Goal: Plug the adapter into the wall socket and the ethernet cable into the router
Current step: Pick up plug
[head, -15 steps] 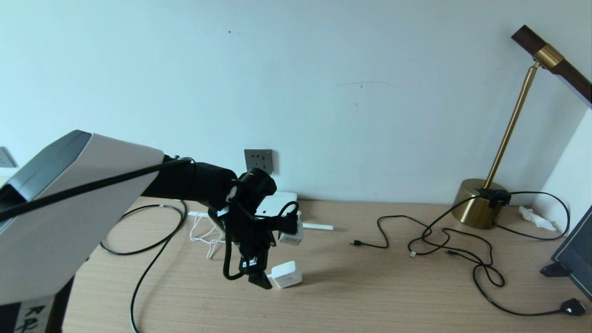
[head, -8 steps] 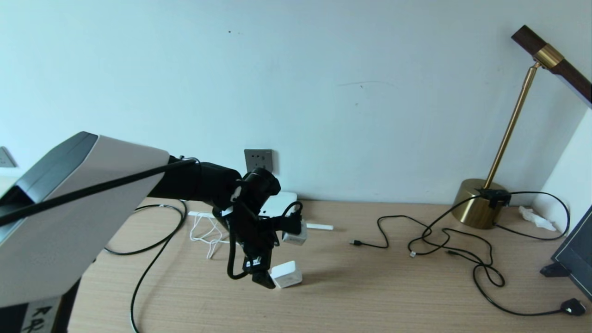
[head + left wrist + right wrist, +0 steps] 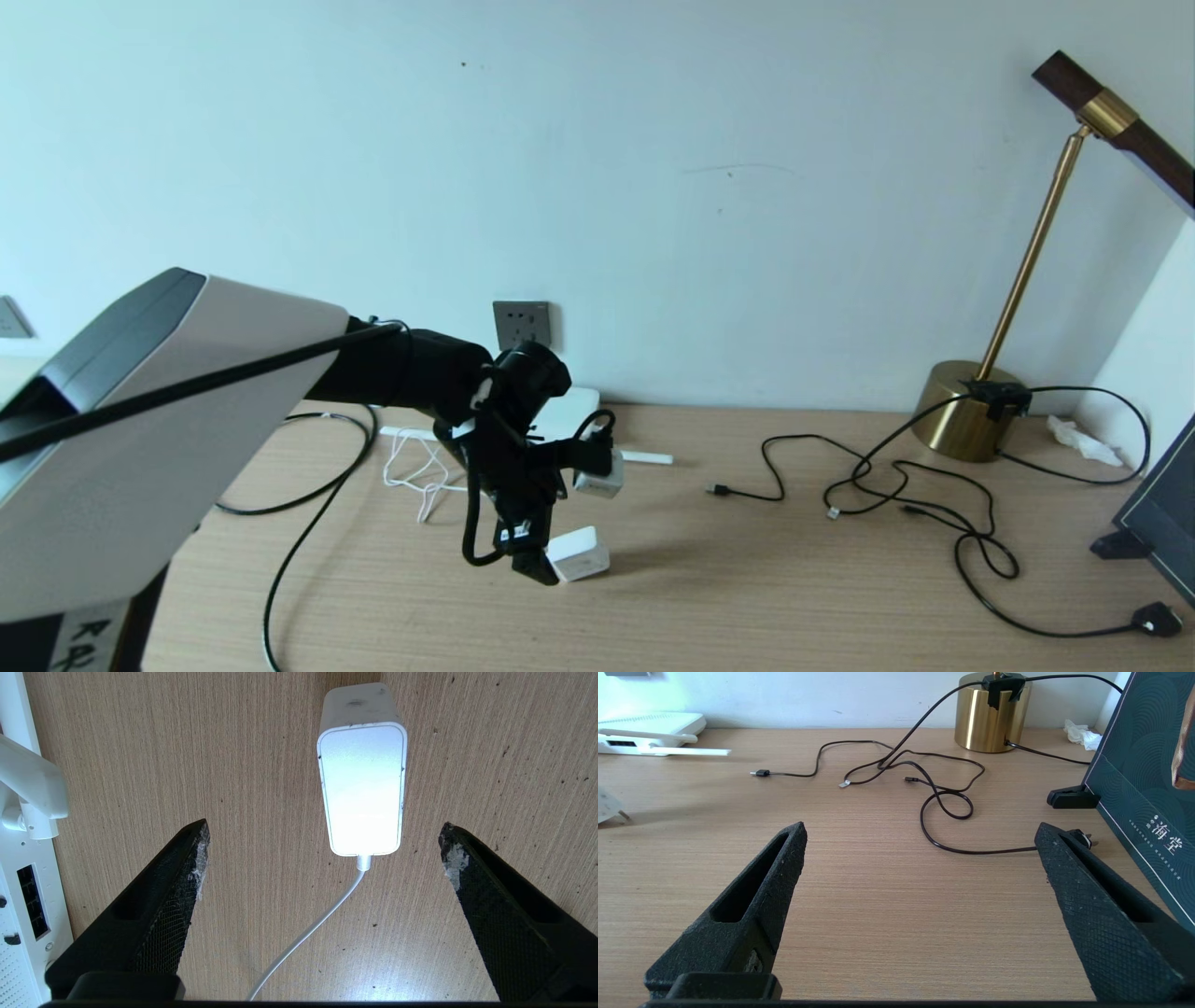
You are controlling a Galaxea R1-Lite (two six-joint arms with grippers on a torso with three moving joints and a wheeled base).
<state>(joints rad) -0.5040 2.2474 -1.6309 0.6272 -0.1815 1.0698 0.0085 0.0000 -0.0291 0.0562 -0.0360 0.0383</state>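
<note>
Lying on the desk [image 3: 747, 597] in front of the router [image 3: 571, 411], the adapter [image 3: 362, 779] is framed between the wide-spread fingers of the left gripper [image 3: 322, 858], which hangs above it with nothing held. It is judged light, rigid and smooth, so it should be taken across its two flat sides, clear of the thin cord [image 3: 308, 933] at its end. The socket [image 3: 522, 324] is seen on the wall behind. The right gripper [image 3: 920, 858] is parked with its fingers wide.

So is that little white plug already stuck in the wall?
No, the adapter lies flat on the desk, between the left gripper's open jaws.
</note>
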